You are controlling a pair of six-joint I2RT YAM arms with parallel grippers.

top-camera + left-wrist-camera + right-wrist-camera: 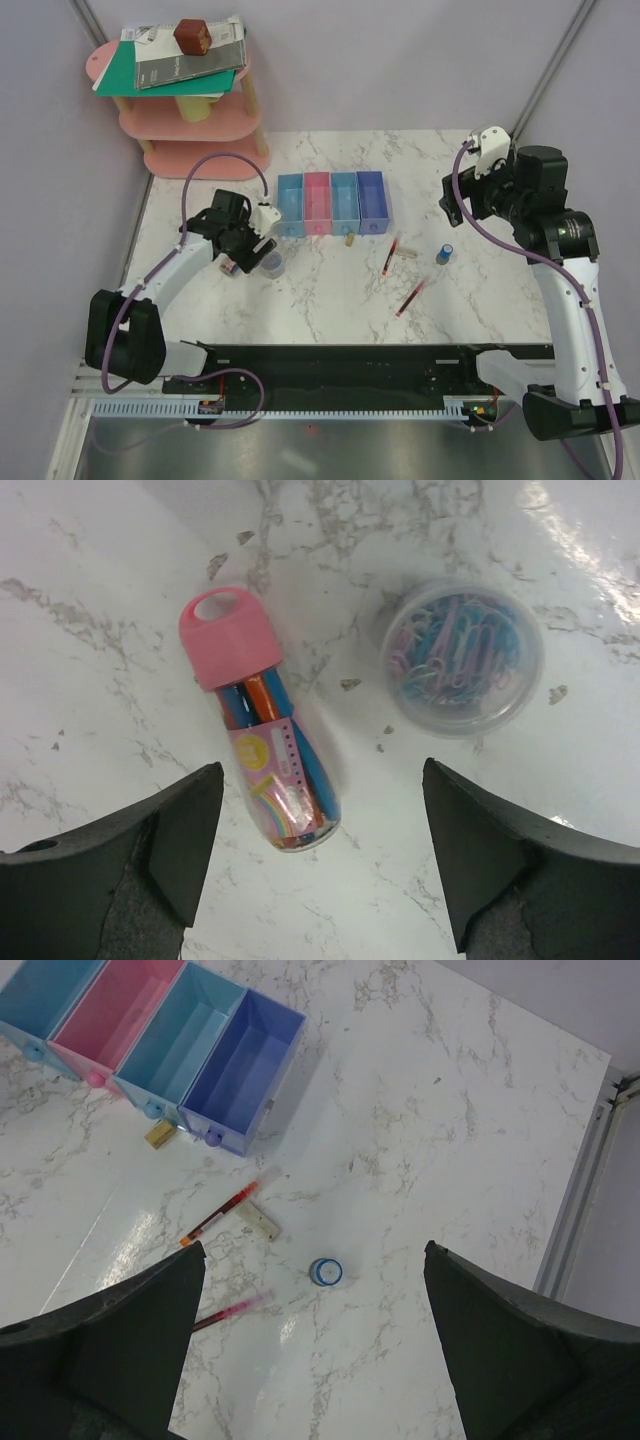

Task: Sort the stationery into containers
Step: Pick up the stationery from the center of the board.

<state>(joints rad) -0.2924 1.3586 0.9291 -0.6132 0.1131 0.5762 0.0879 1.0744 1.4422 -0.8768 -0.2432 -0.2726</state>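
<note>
Marble table [480, 170], sorting not yet visibly begun. My left gripper [322, 855] hangs over the tube [262, 725], jaws released and wide, touching nothing. The tube lies flat on the near side of the bins [330, 200], off their light-blue end, with the clear tub [460, 658] of paper clips just beside it. My right gripper [315, 1345] hovers high off the purple end of the bins, jaws likewise released, holding nothing.

Step in hand, as I judge it: grasping the tube. It sits nearer one jaw than the other, so I would centre on it first, shifting away from the tub so that the far jaw does not catch the tub's rim in the descent. The tube's length runs roughly across the closing line, which suits. I would close on the body below the pink cap, gently, since a round tube may roll out.

Count: bins, four, joined in a row, none showing contents. Pens [390, 257], two, red. Cylinder [443, 254], one, blue. Erasers [349, 240], two, tan. Tube, one. Tub, one. All loose items lie on the near side of the bins.
</note>
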